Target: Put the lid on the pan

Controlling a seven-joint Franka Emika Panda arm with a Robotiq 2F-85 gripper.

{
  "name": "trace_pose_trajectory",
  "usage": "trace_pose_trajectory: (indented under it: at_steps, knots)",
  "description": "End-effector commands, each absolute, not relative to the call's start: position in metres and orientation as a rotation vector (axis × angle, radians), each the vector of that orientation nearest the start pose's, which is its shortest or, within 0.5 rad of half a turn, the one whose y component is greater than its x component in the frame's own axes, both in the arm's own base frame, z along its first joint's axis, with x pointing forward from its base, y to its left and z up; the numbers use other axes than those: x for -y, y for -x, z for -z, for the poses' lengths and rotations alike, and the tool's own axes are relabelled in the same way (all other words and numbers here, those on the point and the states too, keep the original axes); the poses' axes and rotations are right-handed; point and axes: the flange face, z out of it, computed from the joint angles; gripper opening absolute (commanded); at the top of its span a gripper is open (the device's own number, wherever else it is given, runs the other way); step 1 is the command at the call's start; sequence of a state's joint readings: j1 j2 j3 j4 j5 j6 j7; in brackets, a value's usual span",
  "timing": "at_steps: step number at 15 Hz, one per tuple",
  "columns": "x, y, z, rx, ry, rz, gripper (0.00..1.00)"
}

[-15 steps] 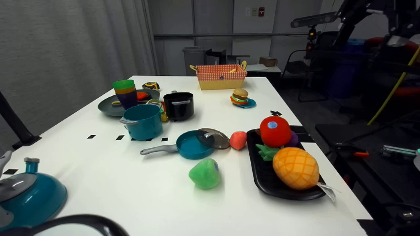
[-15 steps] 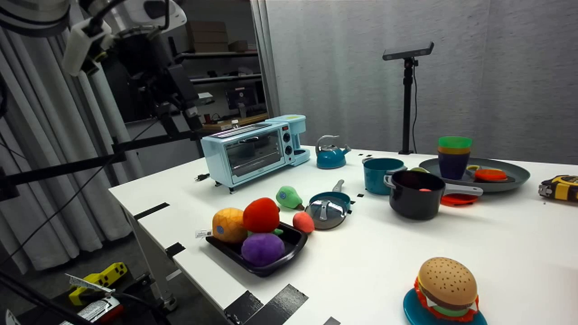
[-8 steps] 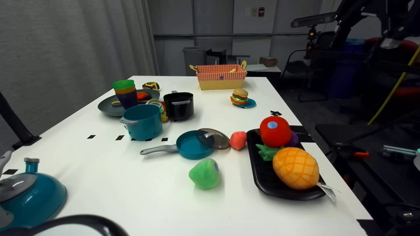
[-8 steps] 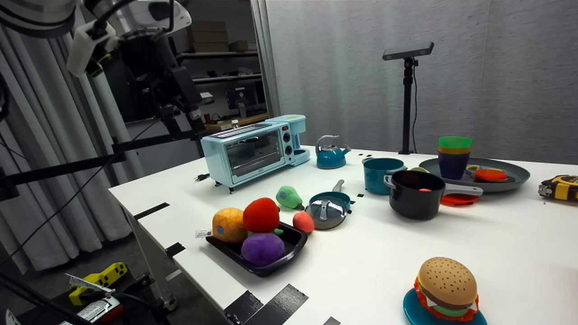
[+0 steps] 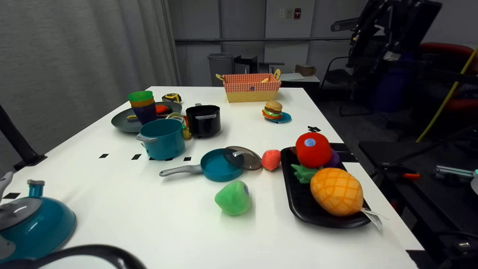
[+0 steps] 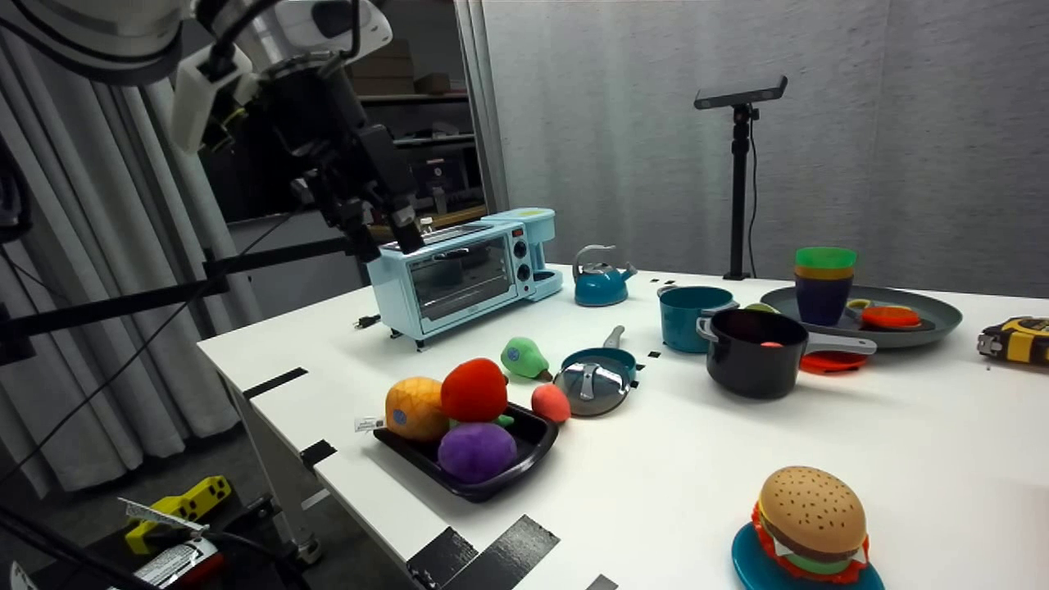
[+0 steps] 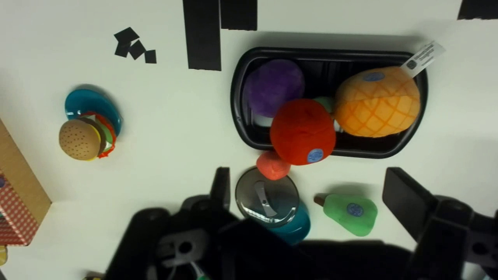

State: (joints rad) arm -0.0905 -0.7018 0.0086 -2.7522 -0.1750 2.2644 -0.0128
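The pan, teal inside with a grey handle, sits on the table in both exterior views (image 5: 214, 169) (image 6: 603, 357). The clear grey lid (image 5: 243, 158) (image 6: 592, 392) lies tilted and off-centre, over the rim side away from the handle, its outer edge reaching down beside the pan. In the wrist view, the lid (image 7: 268, 200) covers much of the pan (image 7: 298, 225); the handle is hidden behind the gripper. My gripper (image 7: 309, 182) is open and empty, high above the table. In an exterior view, the gripper (image 6: 388, 242) hangs in front of the toaster oven, apart from lid and pan.
A pink toy (image 7: 273, 165) touches or overhangs the lid's edge. A green toy pear (image 7: 350, 214) lies beside the pan. A black tray (image 7: 362, 152) with plush fruit stands close by. A teal pot (image 5: 163, 140) and black pot (image 5: 203, 121) stand beyond.
My gripper has moved right and slightly down in an exterior view, over toward the table, staying open. The pan, lid and other things have not moved.
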Motion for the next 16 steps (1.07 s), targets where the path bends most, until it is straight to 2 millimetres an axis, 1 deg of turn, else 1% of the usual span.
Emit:
trace_pose_trajectory:
  at_steps: [1,3,6,8,9,12,16]
  knots:
    - [0.073,-0.365,-0.423,-0.026,3.318,0.406,1.00]
    - [0.088,-0.375,-0.412,-0.067,3.276,0.418,1.00]
    - [0.100,-0.389,-0.399,-0.013,3.175,0.436,1.00]
    - [0.106,-0.396,-0.396,0.011,3.143,0.442,1.00]
    - [0.100,-0.382,-0.396,-0.028,3.177,0.422,1.00]
    - [0.105,-0.390,-0.394,-0.014,3.160,0.414,1.00]
    - [0.105,-0.392,-0.394,-0.009,3.160,0.414,1.00]
